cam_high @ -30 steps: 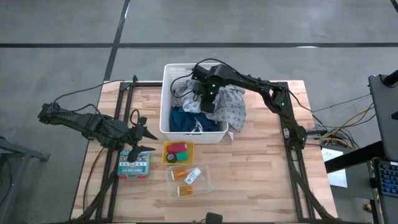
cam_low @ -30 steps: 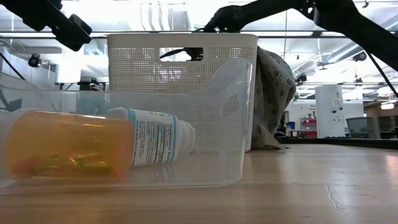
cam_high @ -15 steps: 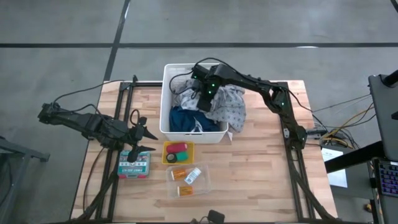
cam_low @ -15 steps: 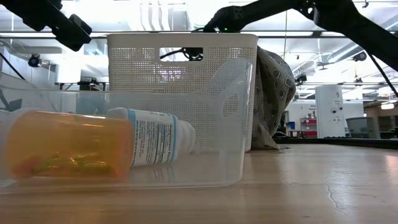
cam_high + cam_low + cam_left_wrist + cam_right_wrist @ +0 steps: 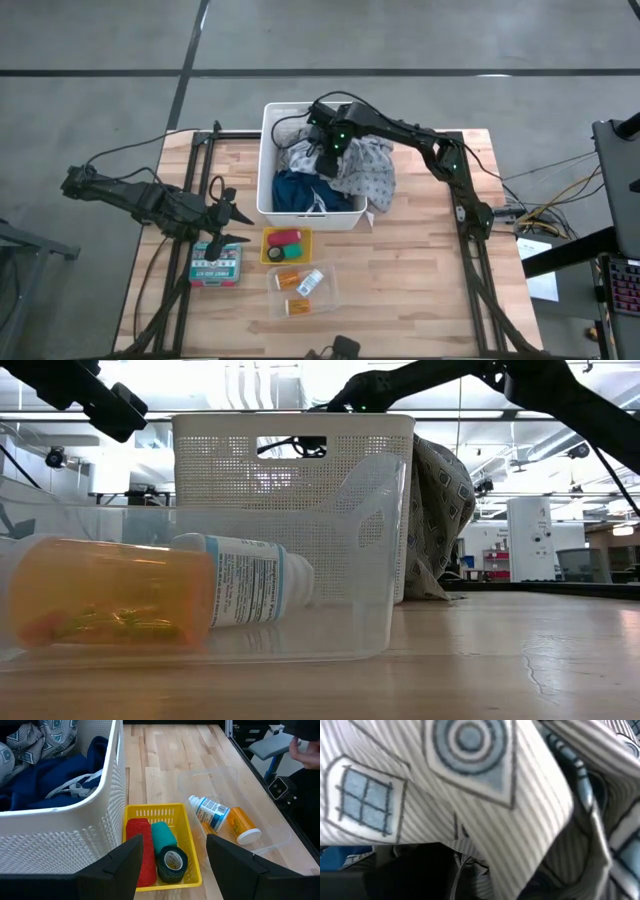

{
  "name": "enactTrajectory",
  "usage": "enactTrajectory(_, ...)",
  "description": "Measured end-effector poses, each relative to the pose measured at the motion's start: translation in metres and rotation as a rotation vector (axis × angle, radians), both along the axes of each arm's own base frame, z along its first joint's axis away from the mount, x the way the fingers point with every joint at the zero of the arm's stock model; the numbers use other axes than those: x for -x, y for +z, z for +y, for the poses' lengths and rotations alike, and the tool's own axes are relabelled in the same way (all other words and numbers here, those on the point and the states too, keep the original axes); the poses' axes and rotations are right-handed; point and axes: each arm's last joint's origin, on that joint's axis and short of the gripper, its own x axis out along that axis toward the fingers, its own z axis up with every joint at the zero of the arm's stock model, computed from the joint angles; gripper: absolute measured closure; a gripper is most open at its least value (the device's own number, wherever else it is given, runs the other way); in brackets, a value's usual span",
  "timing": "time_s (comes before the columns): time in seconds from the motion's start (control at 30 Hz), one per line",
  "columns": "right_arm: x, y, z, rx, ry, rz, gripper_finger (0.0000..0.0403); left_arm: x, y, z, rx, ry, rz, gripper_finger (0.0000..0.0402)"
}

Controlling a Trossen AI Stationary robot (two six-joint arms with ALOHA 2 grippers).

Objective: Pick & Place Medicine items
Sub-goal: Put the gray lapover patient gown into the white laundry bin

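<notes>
The medicine items lie near the table's front. A red roll (image 5: pixel 139 851), a teal roll (image 5: pixel 162 835) and a black roll (image 5: pixel 173 863) sit in a yellow tray (image 5: pixel 284 245). A white labelled bottle (image 5: pixel 210 812) and an orange pill bottle (image 5: pixel 243 824) lie on their sides in a clear tray (image 5: pixel 303 288). My left gripper (image 5: pixel 172 870) hovers open at the table's left, short of the yellow tray. My right gripper (image 5: pixel 328 160) is down in the white basket (image 5: pixel 310 165) at the grey patterned cloth (image 5: pixel 470 785), which fills its wrist view.
The basket holds a blue cloth (image 5: pixel 300 192), and the patterned cloth hangs over its right wall (image 5: pixel 440 510) onto the table. A teal and pink box (image 5: pixel 217 263) lies at the front left. Bare wood shows at the table's right front.
My right gripper has rolled a little about its own axis while staying over the basket. The left arm has kept still.
</notes>
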Motion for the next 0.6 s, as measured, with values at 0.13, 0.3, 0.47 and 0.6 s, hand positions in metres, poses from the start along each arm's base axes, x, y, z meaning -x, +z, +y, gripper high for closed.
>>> enactTrajectory(0.13, -0.001, 0.001, -0.001, 0.008, 0.0, -0.009, 0.0117, 0.0, 0.0, 0.0, 0.0, 0.0, 0.0, 0.0176)
enactTrajectory(0.3, -0.001, 0.001, 0.0, 0.01, 0.005, -0.01, 0.0096, 0.0, 0.0, 0.0, 0.0, 0.0, 0.0, 0.0176)
enactTrajectory(0.47, 0.0, 0.011, 0.0, 0.023, 0.005, -0.035, 0.0084, 0.0, 0.0, 0.0, 0.0, 0.0, 0.0, 0.0176)
enactTrajectory(0.6, 0.001, 0.026, 0.002, 0.04, 0.009, -0.07, 0.0077, 0.0, 0.0, 0.0, 0.0, 0.0, 0.0, 0.0176)
